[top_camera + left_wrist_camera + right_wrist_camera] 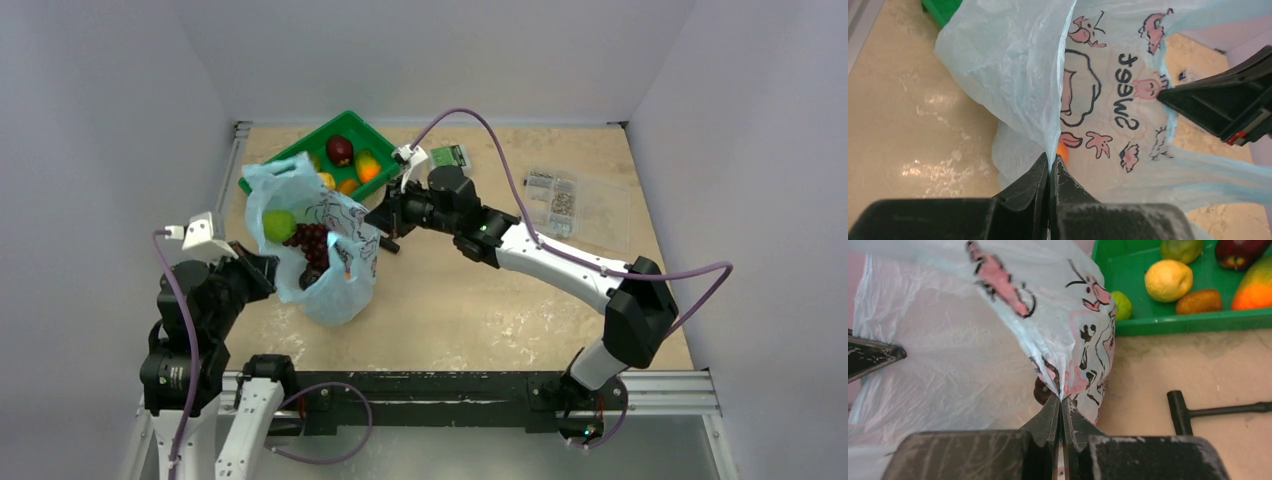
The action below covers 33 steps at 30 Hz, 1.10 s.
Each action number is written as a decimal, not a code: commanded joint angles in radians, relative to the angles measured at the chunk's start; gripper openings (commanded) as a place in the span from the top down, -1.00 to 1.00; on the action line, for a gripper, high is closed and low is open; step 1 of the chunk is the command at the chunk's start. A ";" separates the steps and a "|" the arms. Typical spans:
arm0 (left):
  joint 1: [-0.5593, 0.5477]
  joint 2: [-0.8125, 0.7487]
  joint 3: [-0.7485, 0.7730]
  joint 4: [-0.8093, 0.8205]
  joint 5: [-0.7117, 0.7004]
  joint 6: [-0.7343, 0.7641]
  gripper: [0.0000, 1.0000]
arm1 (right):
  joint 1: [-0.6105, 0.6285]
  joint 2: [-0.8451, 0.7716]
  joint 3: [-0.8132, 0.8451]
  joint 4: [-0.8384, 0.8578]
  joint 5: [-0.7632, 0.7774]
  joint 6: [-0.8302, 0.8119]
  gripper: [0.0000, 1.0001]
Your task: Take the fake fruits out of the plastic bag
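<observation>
The light-blue plastic bag (325, 255) stands open on the table, held stretched between both grippers. Inside it show a green round fruit (279, 225) and a dark purple grape bunch (312, 243). My left gripper (268, 272) is shut on the bag's near-left rim (1048, 125); something orange (1062, 149) glows through the film. My right gripper (378, 222) is shut on the bag's right rim (1068, 340), with a dark grape (1040, 390) just behind the pinch. A dark round fruit and a bit of something orange also show in the bag.
The green tray (262, 175) behind the bag holds a dark red apple (340, 150), an orange mango (367, 165), a lemon (1168, 280) and a kiwi (1199, 301). A black T-shaped tool (1188, 412) lies right of the bag. A clear parts box (575, 205) sits far right.
</observation>
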<state>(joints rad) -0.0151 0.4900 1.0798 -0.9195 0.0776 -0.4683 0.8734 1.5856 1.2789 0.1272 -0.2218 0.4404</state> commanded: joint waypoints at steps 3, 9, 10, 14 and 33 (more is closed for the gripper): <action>0.006 -0.160 -0.206 -0.046 0.012 -0.014 1.00 | 0.004 -0.096 -0.137 -0.068 -0.058 -0.075 0.80; 0.006 -0.217 -0.193 -0.044 0.022 -0.051 1.00 | 0.083 -0.158 0.059 -0.510 0.298 -0.184 0.02; 0.005 -0.205 -0.174 -0.064 0.004 -0.058 1.00 | 0.085 -0.184 0.081 -0.544 0.329 -0.166 -0.14; 0.006 -0.192 -0.143 -0.081 0.008 -0.082 1.00 | 0.088 -0.288 0.084 -0.551 0.356 -0.005 -0.63; 0.006 -0.199 -0.188 -0.026 0.076 -0.152 1.00 | 0.716 -0.244 0.011 -0.347 1.076 0.661 -0.98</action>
<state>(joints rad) -0.0135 0.2897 0.9001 -0.9916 0.1242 -0.5915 1.5013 1.2652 1.1851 -0.1566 0.4870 1.0573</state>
